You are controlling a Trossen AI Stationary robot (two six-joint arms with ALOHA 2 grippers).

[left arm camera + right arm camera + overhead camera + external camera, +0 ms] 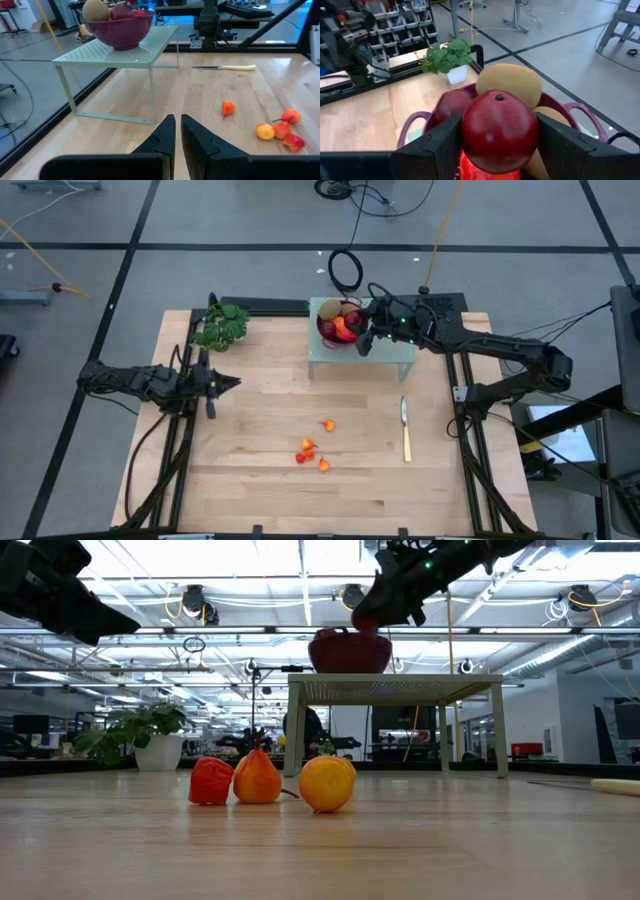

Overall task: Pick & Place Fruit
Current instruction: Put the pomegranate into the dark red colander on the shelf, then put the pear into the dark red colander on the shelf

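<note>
**Right gripper held a dark red fruit over the bowl**

From my remote station, I saw the right gripper [498, 145] poised over the purple bowl [328, 335], its two fingers clamped on either side of a round dark red fruit [499, 131]. The wrist camera showed the fruit filling the gap between the fingers, with a small dimple at its top. Behind it in the bowl lay an olive-brown kiwi [510, 85] and a second dark red fruit [451, 106]; an orange-red piece [344, 331] showed beside them from above.

The bowl stood on a pale green perforated stand [390, 358] at the far middle of the wooden table [260, 490]. In the low view the held fruit sat just above the bowl's rim.

Five tiny orange-red and yellow fruits remained on the table near its middle: one [328, 425] alone, and four [307, 452] clustered a little nearer the front edge.

The left gripper [232, 382] waited at the table's left side, its fingers pinched together on nothing. A green leafy plant [222, 326] stood at the far left corner, and a yellow-handled knife [405, 430] lay on the table's right, below the stand.
</note>
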